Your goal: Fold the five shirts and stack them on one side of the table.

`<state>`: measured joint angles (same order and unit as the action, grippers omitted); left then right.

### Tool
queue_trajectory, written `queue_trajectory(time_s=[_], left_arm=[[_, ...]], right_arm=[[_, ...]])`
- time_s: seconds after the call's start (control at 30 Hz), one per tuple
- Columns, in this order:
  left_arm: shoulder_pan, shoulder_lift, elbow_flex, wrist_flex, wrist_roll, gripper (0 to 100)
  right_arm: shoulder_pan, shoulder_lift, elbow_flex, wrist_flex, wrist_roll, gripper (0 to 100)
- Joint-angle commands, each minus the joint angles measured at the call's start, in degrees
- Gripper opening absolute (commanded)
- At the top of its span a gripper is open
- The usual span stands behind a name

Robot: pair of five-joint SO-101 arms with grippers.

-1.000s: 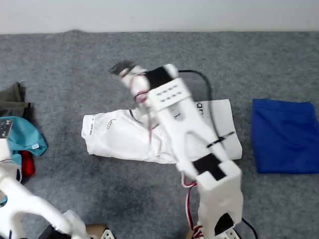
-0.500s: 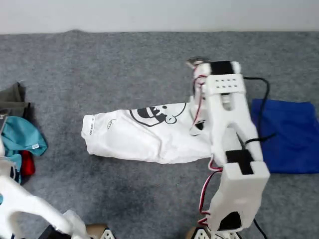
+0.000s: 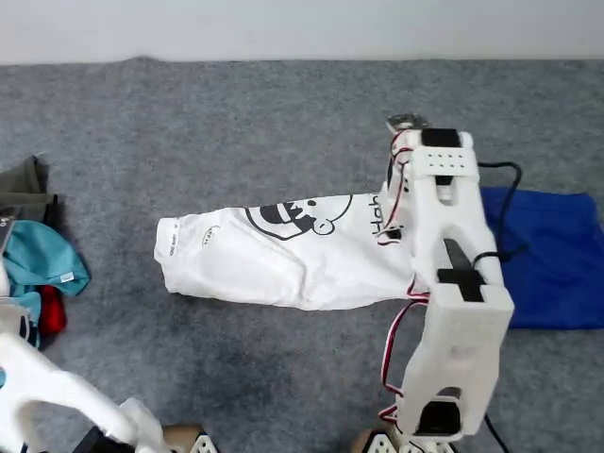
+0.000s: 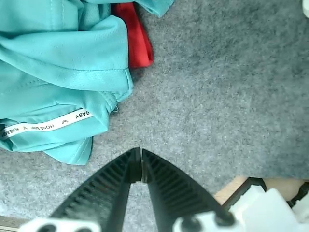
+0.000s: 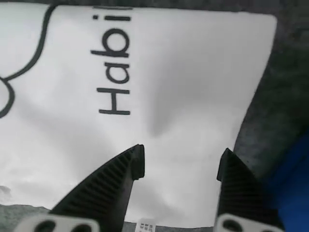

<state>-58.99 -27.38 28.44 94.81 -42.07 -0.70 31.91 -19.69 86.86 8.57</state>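
So, five shirts on the count: a white shirt [image 3: 274, 255] sprawls across the middle of the high view, a blue shirt [image 3: 557, 255] lies flat and squared at the right edge, and there's a bunch at the left edge. That bunch is a teal shirt [image 3: 42, 260], a red shirt [image 3: 52, 311] peeking from under it and an olive shirt [image 3: 24, 189] above them. Two arms, two grippers. The right gripper [image 5: 181, 164] hangs over the white shirt's right end, beside the printed lettering, jaws spread wide with nothing between them; the blue shirt sits just past that end. From overhead the right arm [image 3: 448, 264] covers that end of the white shirt, and the gripper itself is hard to pick out beneath it. Over on the left side, the left gripper [image 4: 141, 166] is pinched fully closed on nothing, above bare grey table cover [image 4: 231, 87] just beside the teal shirt. The red and olive shirts are mostly hidden or cut off by the frame, so whether they are folded is unclear
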Motion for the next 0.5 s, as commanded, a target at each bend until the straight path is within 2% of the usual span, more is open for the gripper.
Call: queue_trajectory(time_s=[0.0,0.37,0.47], left_arm=[[0.3,-1.5,-1.9,0.7,-0.2,1],[0.3,-1.5,-2.0,0.7,-0.2,1],[0.3,-1.5,-2.0,0.7,-0.2,1]], right_arm=[[2.0,-0.4,-0.4,-1.1,-0.2,25.4],[1.5,8.7,-0.4,-6.2,-0.4,24.8],[1.5,9.4,-0.4,-5.9,-0.1,17.9]])
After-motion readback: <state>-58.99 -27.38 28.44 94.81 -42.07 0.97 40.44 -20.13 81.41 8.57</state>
